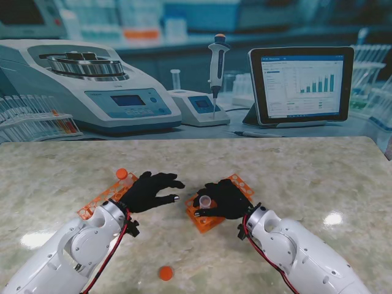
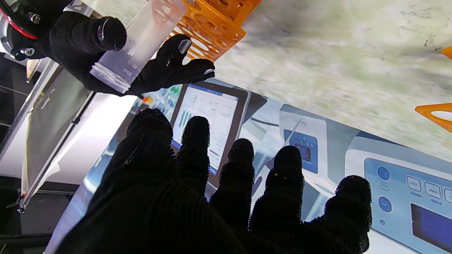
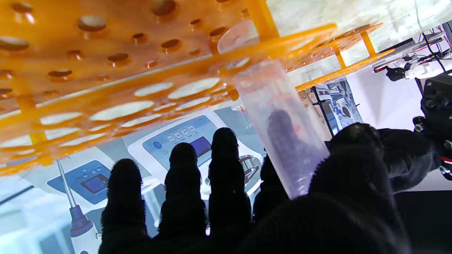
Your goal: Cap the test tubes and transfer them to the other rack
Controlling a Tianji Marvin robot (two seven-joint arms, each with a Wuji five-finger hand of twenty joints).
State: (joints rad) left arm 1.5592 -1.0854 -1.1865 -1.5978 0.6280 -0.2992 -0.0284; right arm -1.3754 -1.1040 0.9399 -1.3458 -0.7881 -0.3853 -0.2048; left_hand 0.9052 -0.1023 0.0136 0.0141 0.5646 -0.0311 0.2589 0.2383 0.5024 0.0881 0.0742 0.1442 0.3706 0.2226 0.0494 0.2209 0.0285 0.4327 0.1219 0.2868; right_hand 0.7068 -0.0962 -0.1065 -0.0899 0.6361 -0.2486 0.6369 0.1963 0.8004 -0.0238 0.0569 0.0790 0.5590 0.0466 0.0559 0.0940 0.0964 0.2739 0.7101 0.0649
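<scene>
the right hand (image 1: 225, 199) sits over the right orange rack (image 1: 240, 182) on the marble table (image 1: 306, 177), and it pinches a clear test tube (image 1: 206, 201) between the thumb and the index finger. the tube has no cap; its open, threaded mouth points up and toward the left hand. in the right wrist view the tube (image 3: 279, 134) leans at a tilt, its rounded lower end still inside a hole of the rack's top plate (image 3: 148, 81), while the other three fingers (image 3: 224, 169) stretch out straight and touch nothing. the left wrist view shows the same tube (image 2: 137, 42) held in the right hand (image 2: 106, 53), with the rack (image 2: 215, 24) just behind it.

the left hand (image 1: 149, 190) hovers beside the right one, nearly touching it, with its fingers spread and nothing in them; in its own wrist view all five fingers (image 2: 242, 176) stand apart. it lies partly over the left orange rack (image 1: 98, 202), which holds one tube with an orange cap (image 1: 122, 174) at its far end.

a loose orange cap (image 1: 165, 273) rests on the table nearer to me, between the two forearms and well apart from both racks. the backdrop behind the table is a printed lab scene.
</scene>
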